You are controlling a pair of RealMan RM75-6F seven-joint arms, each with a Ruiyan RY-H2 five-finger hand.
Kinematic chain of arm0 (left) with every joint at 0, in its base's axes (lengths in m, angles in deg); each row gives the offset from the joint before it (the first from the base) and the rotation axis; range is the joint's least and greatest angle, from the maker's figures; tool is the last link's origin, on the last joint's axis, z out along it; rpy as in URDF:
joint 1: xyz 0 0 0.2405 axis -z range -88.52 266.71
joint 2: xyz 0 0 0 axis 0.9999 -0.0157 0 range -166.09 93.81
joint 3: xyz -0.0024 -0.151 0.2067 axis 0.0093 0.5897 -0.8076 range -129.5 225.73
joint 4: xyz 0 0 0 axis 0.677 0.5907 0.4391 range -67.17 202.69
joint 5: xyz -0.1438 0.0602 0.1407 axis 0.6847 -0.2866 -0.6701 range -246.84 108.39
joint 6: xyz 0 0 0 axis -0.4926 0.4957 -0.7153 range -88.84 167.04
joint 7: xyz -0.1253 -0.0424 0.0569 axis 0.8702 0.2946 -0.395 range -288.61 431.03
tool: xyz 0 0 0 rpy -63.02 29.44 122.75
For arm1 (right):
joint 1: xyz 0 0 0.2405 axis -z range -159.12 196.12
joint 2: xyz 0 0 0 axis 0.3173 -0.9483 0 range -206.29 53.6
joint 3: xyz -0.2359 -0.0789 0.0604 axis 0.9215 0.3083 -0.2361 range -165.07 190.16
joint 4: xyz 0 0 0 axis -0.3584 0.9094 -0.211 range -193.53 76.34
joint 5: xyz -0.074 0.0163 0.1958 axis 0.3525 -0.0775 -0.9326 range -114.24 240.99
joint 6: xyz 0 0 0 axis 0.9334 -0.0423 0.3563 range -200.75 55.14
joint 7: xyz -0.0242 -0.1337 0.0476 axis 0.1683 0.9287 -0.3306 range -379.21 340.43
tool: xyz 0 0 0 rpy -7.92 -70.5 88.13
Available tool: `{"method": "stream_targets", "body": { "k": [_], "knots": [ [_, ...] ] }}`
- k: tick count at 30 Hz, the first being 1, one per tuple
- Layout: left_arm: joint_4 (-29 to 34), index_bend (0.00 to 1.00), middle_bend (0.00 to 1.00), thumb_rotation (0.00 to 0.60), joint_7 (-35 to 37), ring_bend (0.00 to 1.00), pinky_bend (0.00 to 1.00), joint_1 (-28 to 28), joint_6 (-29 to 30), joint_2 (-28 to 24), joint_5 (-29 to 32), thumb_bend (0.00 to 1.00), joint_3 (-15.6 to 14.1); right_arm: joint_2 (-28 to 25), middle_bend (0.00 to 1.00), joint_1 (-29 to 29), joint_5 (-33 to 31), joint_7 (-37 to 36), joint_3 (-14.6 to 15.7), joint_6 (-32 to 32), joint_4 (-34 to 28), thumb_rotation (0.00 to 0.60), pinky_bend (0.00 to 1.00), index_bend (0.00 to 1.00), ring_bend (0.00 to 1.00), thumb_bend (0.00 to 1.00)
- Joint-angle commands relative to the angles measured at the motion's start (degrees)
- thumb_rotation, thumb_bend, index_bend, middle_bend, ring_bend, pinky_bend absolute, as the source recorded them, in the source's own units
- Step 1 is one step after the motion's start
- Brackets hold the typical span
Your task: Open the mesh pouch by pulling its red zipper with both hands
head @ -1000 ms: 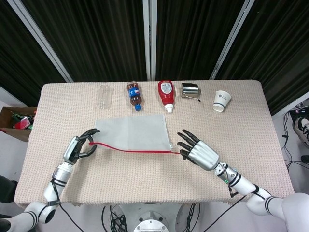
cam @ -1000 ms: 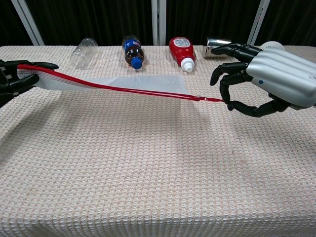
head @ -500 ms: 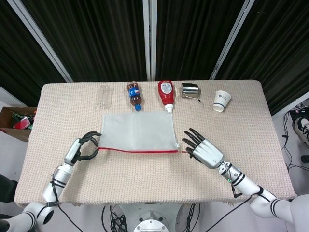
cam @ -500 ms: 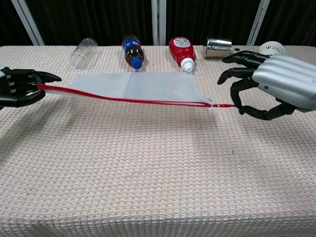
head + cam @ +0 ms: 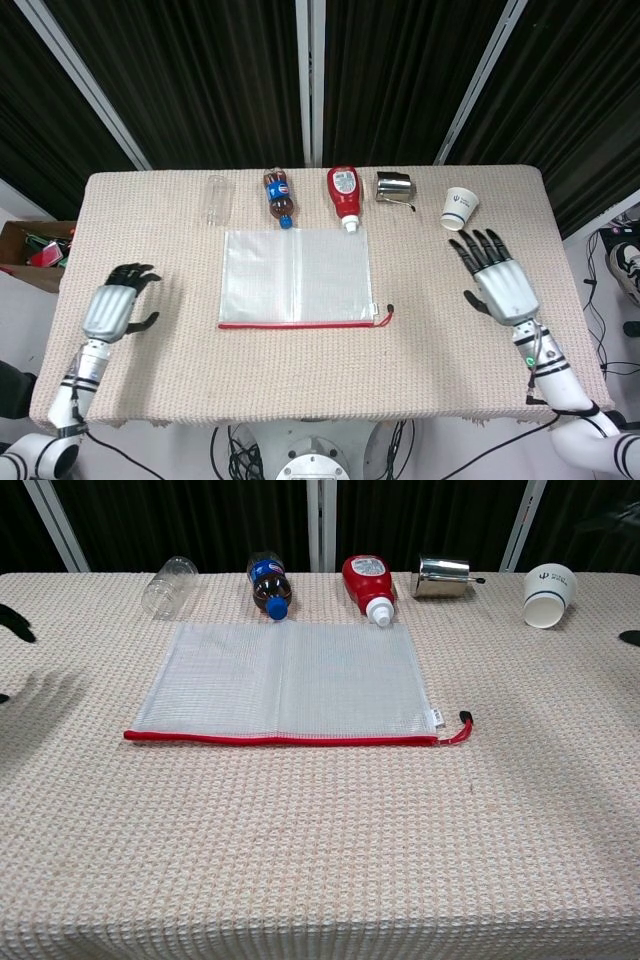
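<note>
The white mesh pouch (image 5: 295, 276) (image 5: 285, 685) lies flat on the table's middle. Its red zipper (image 5: 295, 324) (image 5: 280, 739) runs along the near edge, and the red pull tab (image 5: 384, 314) (image 5: 462, 726) rests at the right end. My left hand (image 5: 113, 308) hovers well to the left of the pouch with fingers spread and holds nothing. Far to the right, my right hand (image 5: 498, 281) is also spread and empty. In the chest view only dark fingertips (image 5: 14, 623) show at the left and right edges.
Along the far edge lie a clear plastic bottle (image 5: 215, 198), a cola bottle (image 5: 279, 197), a red ketchup bottle (image 5: 344, 196), a metal cup (image 5: 394, 187) on its side and a paper cup (image 5: 459, 208). A cardboard box (image 5: 28, 250) sits off the table's left.
Both hands let go of the pouch and drew outward to the table's sides. The pouch dropped from its stretched, lifted pose and now lies flat.
</note>
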State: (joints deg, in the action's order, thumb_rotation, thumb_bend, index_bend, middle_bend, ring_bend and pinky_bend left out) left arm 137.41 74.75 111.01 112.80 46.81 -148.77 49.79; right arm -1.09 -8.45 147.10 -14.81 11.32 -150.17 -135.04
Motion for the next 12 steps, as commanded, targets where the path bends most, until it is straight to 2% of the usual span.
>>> {"method": "stream_targets", "body": {
  "k": [1, 5, 12],
  "knots": [
    [8.2, 0.27, 0.16, 0.6, -9.1, 0.12, 0.14, -6.1, 6.1, -8.5, 6.1, 0.23, 2.3, -4.0, 0.04, 4.3, -3.3, -2.7, -0.9, -2.4, -4.4, 0.6, 0.0, 0.0, 0.0, 0.18],
    [11.2, 0.27, 0.16, 0.6, -8.7, 0.12, 0.14, -10.2, 10.0, -11.2, 6.7, 0.23, 1.7, -7.4, 0.05, 8.9, -3.6, -9.1, 0.2, -4.8, -7.3, 0.6, 0.0, 0.0, 0.0, 0.2],
    [16.9, 0.27, 0.16, 0.6, -5.8, 0.12, 0.14, -15.9, 16.8, -13.5, 2.1, 0.22, -0.8, -8.0, 0.06, 14.2, 0.3, -15.6, 2.0, -10.1, -6.3, 0.6, 0.0, 0.0, 0.0, 0.21]
  ]
}}
